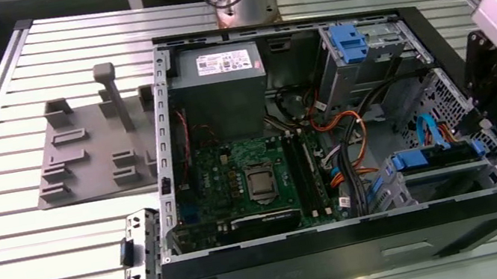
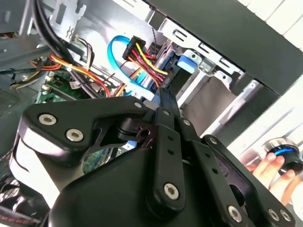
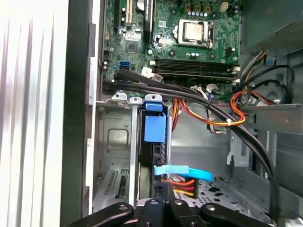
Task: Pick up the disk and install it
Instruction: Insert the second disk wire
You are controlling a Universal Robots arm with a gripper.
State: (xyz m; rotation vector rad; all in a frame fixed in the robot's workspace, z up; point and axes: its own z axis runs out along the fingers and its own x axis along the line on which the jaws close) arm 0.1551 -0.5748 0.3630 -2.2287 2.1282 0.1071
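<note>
The disk (image 1: 438,155) sits inside the grey lower bay at the case's front corner, on the exterior view's right. It is framed by its blue carrier bracket (image 3: 155,128), which also shows in the second wrist view (image 2: 185,64). A light-blue data cable (image 3: 182,171) and red-yellow power wires (image 2: 142,59) are plugged into its end. My black gripper (image 1: 479,125) hangs over that end. Its fingers (image 2: 165,101) are pressed together into one narrow blade with the tip at the connectors. They rise from the edge of the first wrist view as my gripper (image 3: 164,196), in line with the disk.
The open case (image 1: 350,259) lies on a slatted metal table. Inside are a motherboard (image 1: 255,180), a grey power supply (image 1: 214,65), a blue-fronted upper drive cage (image 1: 353,38) and thick black cables (image 3: 199,97). A grey fixture plate (image 1: 93,146) lies outside. A person's hand (image 2: 267,165) shows beside the case.
</note>
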